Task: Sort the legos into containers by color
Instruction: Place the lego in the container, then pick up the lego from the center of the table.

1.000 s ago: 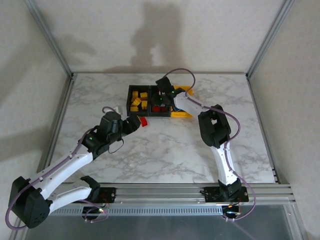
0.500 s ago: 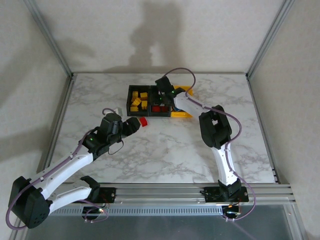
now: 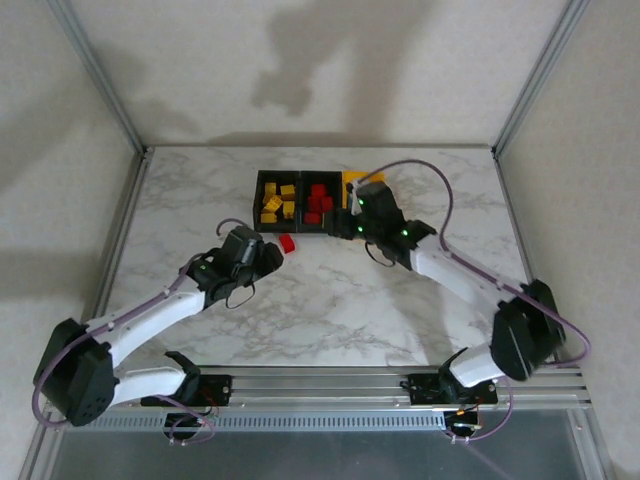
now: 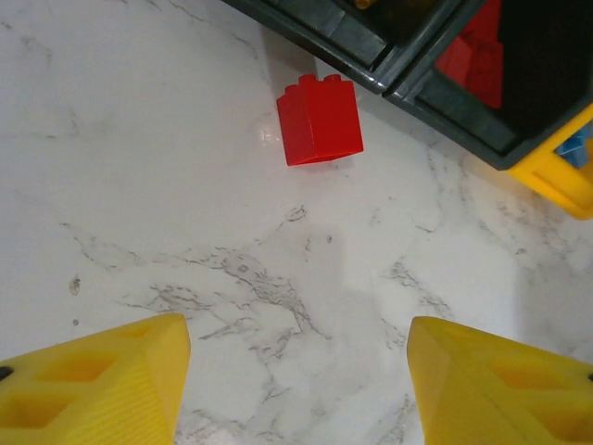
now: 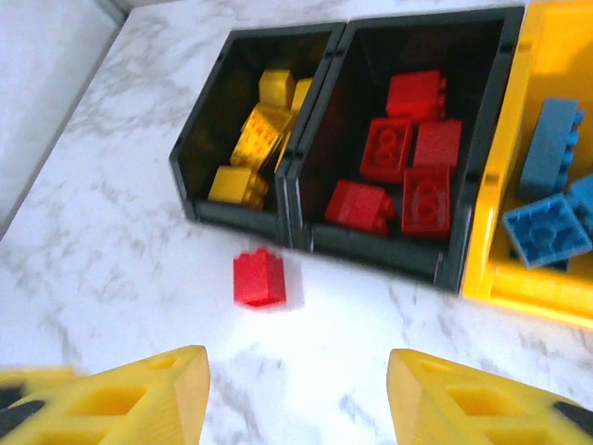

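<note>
**A:** What sits in the three bins?

**B:** They stand joined in a row at the far side of the marble table (image 3: 200, 190). The left black bin (image 5: 232, 215) holds yellow bricks (image 5: 252, 134), four or five in a loose heap. The middle black bin (image 5: 375, 252) holds red bricks (image 5: 408, 153). I count five, some with their studs facing up. The yellow bin (image 5: 519, 289), at the right end, holds blue bricks (image 5: 548, 232). I see at least two, but the bin runs off the edge of the right wrist view, so I cannot give a full count.

**A:** Are the colours mixed in any bin?

**B:** Each bin shows one colour.

**A:** What about outside the bins?

**B:** One loose red brick (image 5: 259, 278) lies on the marble. It is just in front of the black bins, near the wall the two share, close to their front edge but apart from it.

**A:** And the grippers?

**B:** The left gripper (image 4: 296, 338) hangs over the marble on the near side of that brick. Its yellow fingers are spread wide and empty. The right gripper (image 5: 296, 371) hovers in front of the bins, also spread wide and holding nothing. The brick lies ahead of it, slightly to the left in its wrist view.
</note>
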`<state>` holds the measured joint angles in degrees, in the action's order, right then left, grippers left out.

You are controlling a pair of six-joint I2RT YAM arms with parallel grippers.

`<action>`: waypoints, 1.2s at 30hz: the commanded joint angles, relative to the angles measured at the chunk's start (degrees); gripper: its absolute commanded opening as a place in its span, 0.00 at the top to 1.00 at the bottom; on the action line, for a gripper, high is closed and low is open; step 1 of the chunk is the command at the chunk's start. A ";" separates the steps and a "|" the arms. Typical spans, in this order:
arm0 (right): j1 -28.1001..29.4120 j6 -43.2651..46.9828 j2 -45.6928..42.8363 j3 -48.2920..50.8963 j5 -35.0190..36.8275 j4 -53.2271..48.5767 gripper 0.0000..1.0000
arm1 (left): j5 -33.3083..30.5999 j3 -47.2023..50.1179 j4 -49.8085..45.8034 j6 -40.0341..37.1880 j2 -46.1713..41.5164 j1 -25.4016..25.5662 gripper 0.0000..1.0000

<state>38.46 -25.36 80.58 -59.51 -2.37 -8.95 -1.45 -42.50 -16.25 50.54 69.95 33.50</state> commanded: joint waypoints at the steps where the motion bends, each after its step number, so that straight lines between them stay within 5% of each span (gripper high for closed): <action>1: 0.65 1.07 -7.42 7.83 -3.76 3.70 0.47 | -4.83 -4.20 -1.78 1.04 3.99 1.63 0.36; 15: 2.68 -0.27 -28.62 27.11 -7.31 3.14 0.42 | -13.67 -15.65 -2.23 2.43 22.90 6.48 0.39; 28: 2.67 -0.26 -30.38 28.31 -5.10 1.81 0.42 | -27.84 -23.68 -4.55 6.11 37.01 9.82 0.34; 36: 2.65 0.05 -29.82 28.23 -4.29 1.06 0.43 | -29.60 -25.79 -1.27 3.28 42.09 10.10 0.34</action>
<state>40.82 -25.69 51.09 -31.68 -7.81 -7.16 -27.81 -65.65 -18.15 55.09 110.13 43.31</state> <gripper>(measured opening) 0.575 0.666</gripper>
